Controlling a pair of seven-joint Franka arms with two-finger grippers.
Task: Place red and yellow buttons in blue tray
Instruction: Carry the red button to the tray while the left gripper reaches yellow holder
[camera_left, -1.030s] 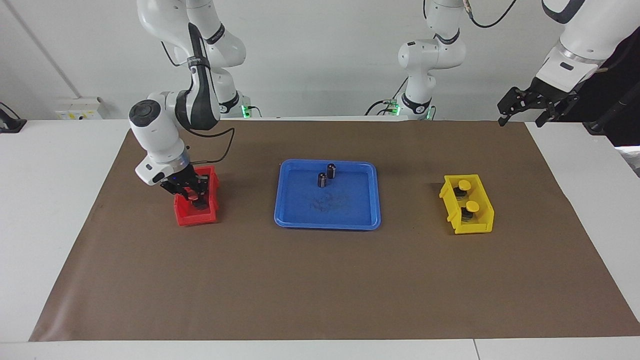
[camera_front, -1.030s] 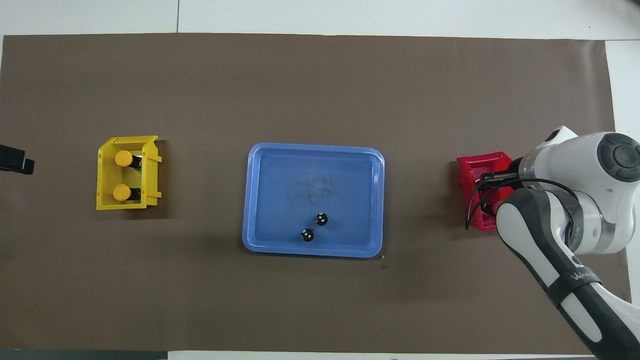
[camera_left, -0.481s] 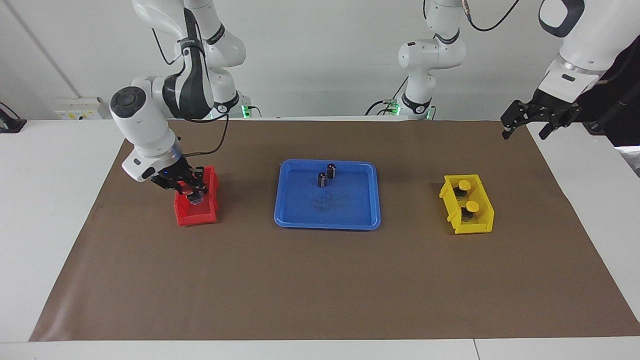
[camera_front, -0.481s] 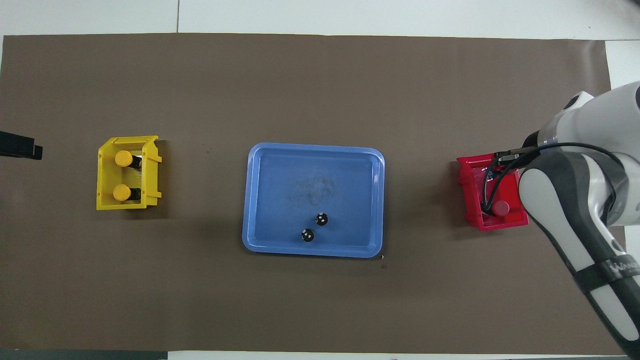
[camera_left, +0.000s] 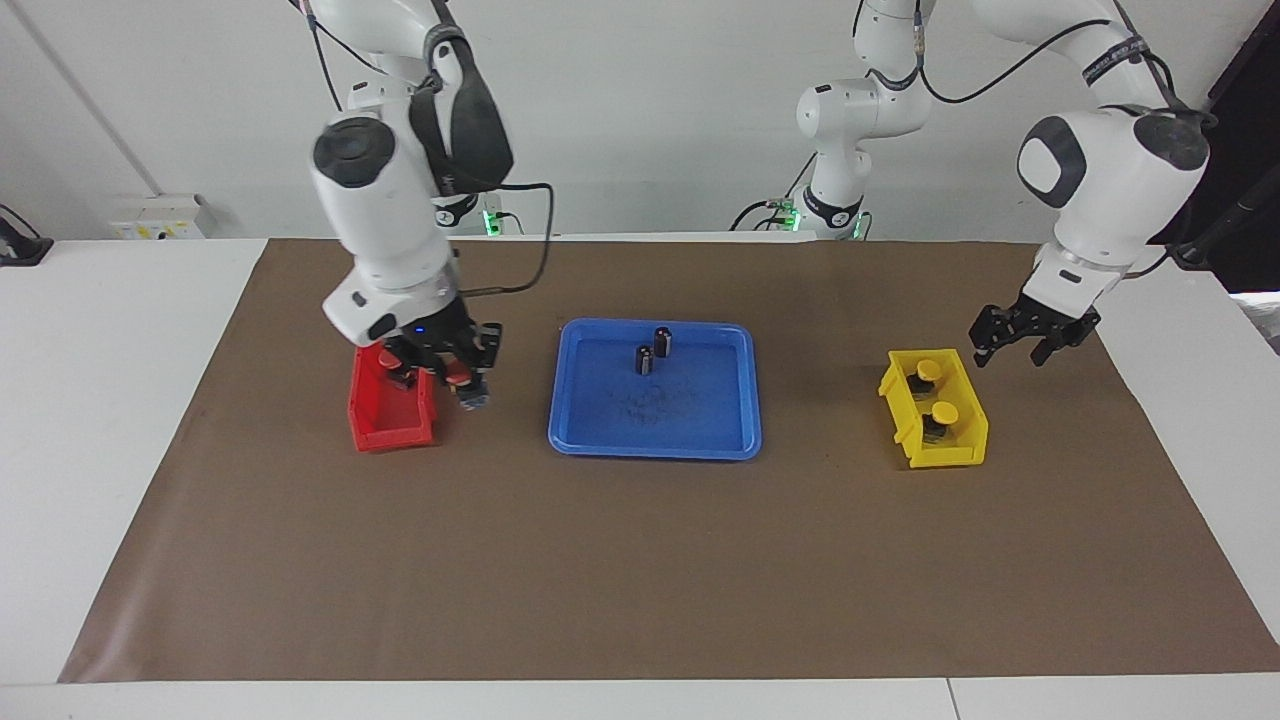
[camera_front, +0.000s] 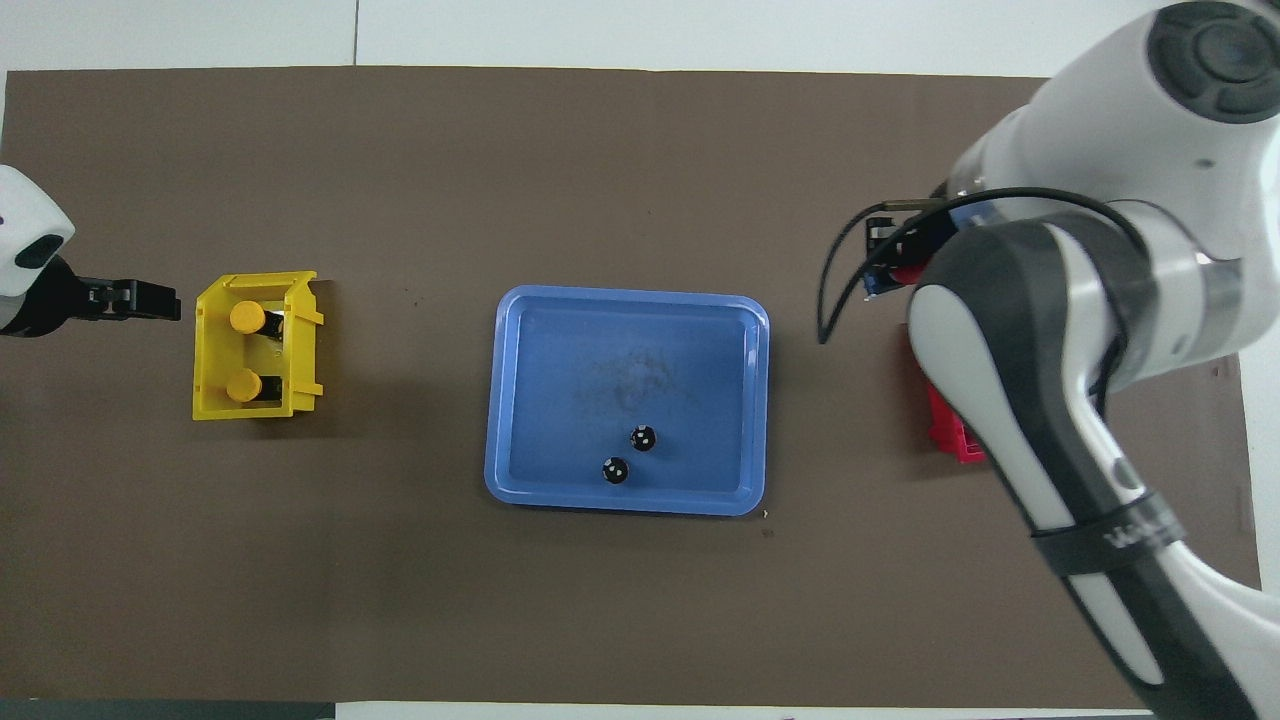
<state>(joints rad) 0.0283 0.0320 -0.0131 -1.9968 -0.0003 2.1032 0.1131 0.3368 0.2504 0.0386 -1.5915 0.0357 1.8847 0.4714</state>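
Right gripper (camera_left: 452, 372) grips a red button (camera_left: 458, 377), lifted clear of the red bin (camera_left: 385, 425) for your carry to the blue tray (camera_left: 655, 445); left gripper (camera_left: 1030, 335), fingers spread, empty, hangs beside the yellow bin (camera_left: 940, 450) holding both yellow buttons (camera_left: 929, 371).

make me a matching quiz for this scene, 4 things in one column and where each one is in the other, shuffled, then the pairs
Things:
1. red button
2. yellow buttons
3. dark cylinders
4. left gripper

Places:
A. in the blue tray
B. held in the right gripper, in the air between the red bin and the tray
C. in the yellow bin
D. in the air beside the yellow bin, at its left-arm end

Pairs: 1-B, 2-C, 3-A, 4-D
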